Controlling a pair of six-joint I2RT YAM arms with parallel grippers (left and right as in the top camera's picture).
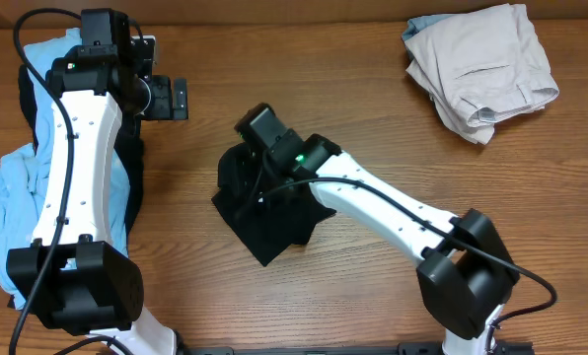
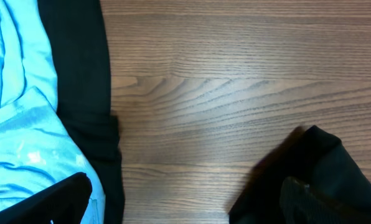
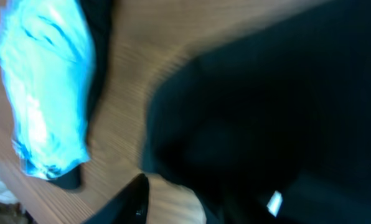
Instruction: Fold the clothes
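Right pincer (image 1: 245, 144): low over the T-shirt (image 1: 266, 223), at its far left corner. The wrist view is blurred. One finger (image 3: 137, 198) shows at the bottom edge, by the shirt's border, and the other is not visible. I cannot tell whether the jaws are apart or clamped on cloth.

T-shirt: black, bunched into a rough, compact shape at mid-table, partly under my right forearm. A small white label (image 3: 274, 203) shows near the lower edge of the right wrist view. The cloth fills most of that view.

Left pincer (image 1: 179, 99): jaws wide apart, holding nothing, over bare table (image 1: 373, 89) at the far left. In its wrist view only wood lies between the fingers, with the T-shirt's edge at lower right.

Left side: a light blue shirt (image 1: 3, 197) lies crumpled along the table edge, under my left arm. Black cloth (image 2: 79, 93) lies beneath it and shows along its inner border. What garment this is, I cannot tell.

Far right corner: beige trousers (image 1: 481, 69) in a loose heap, well apart from the T-shirt and both pincers.
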